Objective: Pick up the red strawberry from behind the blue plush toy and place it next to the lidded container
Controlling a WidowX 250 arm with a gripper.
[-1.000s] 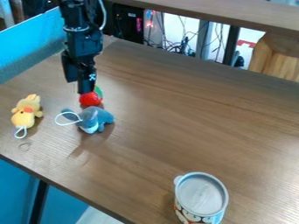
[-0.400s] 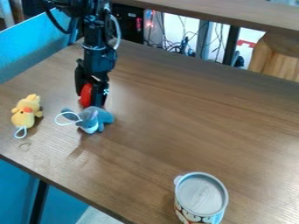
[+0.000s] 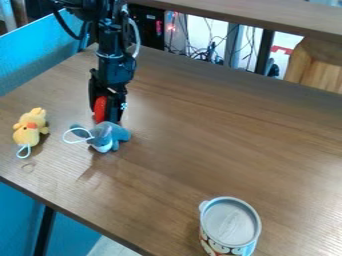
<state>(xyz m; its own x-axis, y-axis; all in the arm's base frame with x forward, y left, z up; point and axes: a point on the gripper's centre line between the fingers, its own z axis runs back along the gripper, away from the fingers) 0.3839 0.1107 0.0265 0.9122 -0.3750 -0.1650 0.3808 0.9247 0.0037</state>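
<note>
The gripper hangs over the left part of the table, low at the surface, shut on a red toy. Red shows between its two fingers, and the rest of that toy is hidden behind them. Just in front of the gripper lies a small grey-blue plush animal with a white cord loop on its left. Farther left is a yellow plush toy with an orange spot and a white loop.
A cup with a grey lid stands near the front edge of the wooden table. Blue panels border the table at left. Behind the back edge are cables, and a raised wooden shelf crosses the upper right.
From upper left, the gripper has come down and slightly right around the red toy and taken hold of it. Since the middle frame both have shifted a little right. The plush toys and cup have stayed put.
</note>
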